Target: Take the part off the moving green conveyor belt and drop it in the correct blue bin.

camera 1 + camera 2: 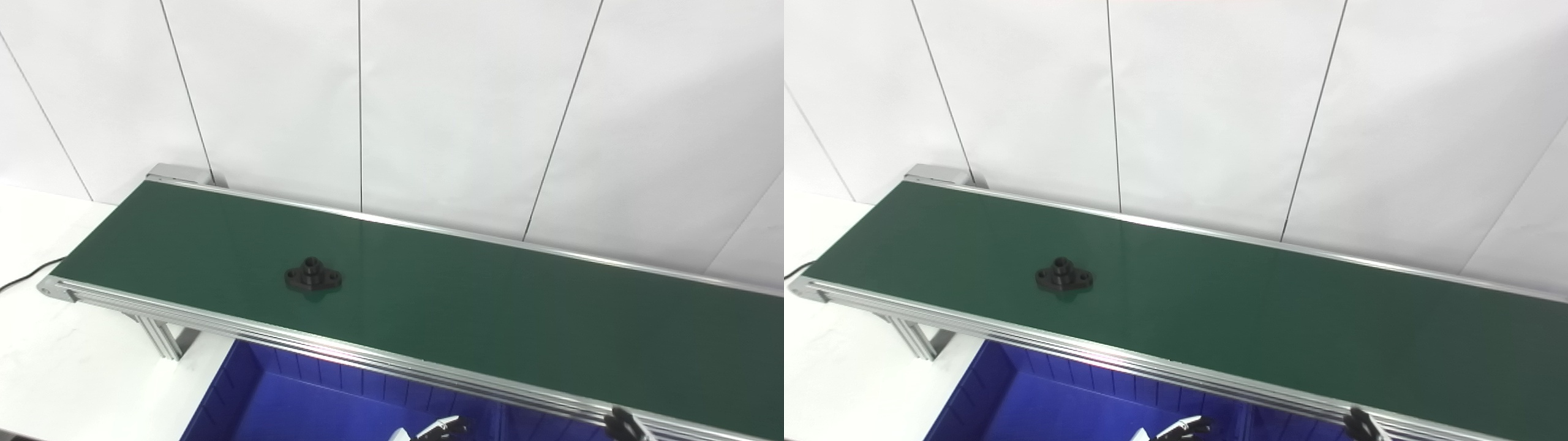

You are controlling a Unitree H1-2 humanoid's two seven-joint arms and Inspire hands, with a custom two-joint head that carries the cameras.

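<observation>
A black flanged part [313, 275] with a short central hub lies flat on the green conveyor belt [490, 306], left of the belt's middle; it also shows in the right eye view [1064, 277]. Only fingertips of my left hand [442, 427] show at the bottom edge, above the blue bin [306, 404]. A dark tip of my right hand [625, 424] shows at the bottom edge by the belt's near rail. Both hands are far from the part and mostly out of frame. Neither holds anything that I can see.
The belt runs from upper left to lower right with aluminium rails [343, 352] and a leg [160, 337] at its left end. A white table [55, 367] lies to the left with a black cable [24, 275]. A white panelled wall stands behind.
</observation>
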